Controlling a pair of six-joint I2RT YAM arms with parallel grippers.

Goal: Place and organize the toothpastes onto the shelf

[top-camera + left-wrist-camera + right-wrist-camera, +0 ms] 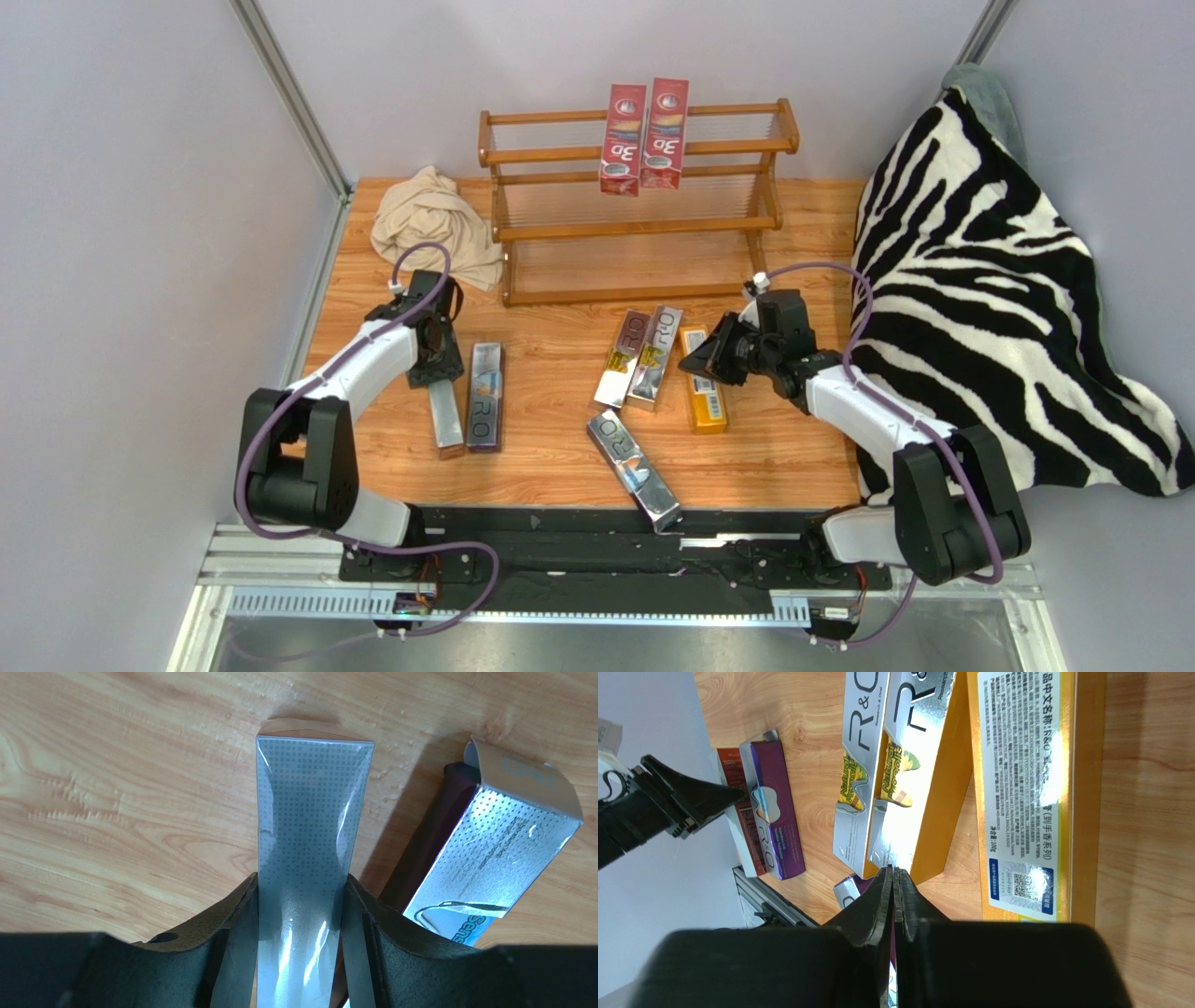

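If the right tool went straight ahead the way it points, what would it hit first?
Probably the near end of the silver carton beside the orange carton; the shut right tool looks almost on it, though depth is unclear.

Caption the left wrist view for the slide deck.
Left gripper closed on a silver toothpaste carton on the wooden table, a second silver carton lying alongside.

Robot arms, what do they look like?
The left arm and right arm have white tubes, chunky black joints and looping purple cables. The left gripper and right gripper are black and pointy.
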